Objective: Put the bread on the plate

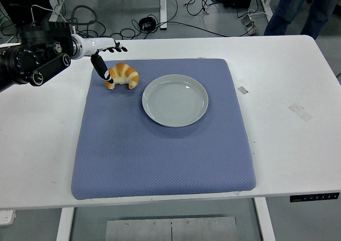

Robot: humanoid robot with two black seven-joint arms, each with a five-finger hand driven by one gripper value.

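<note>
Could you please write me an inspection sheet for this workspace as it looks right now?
Surface: white table with a blue quilted mat.
Job's things: golden curved croissant on the mat, left of the empty pale grey round plate, apart from it.
Clutter: tape scraps on the table.
Grippers: left hand at the croissant's left end, fingers spread, not grasping; right not in view.
Cables: black cables on the floor.
Surroundings: a person's legs at top right.
</note>
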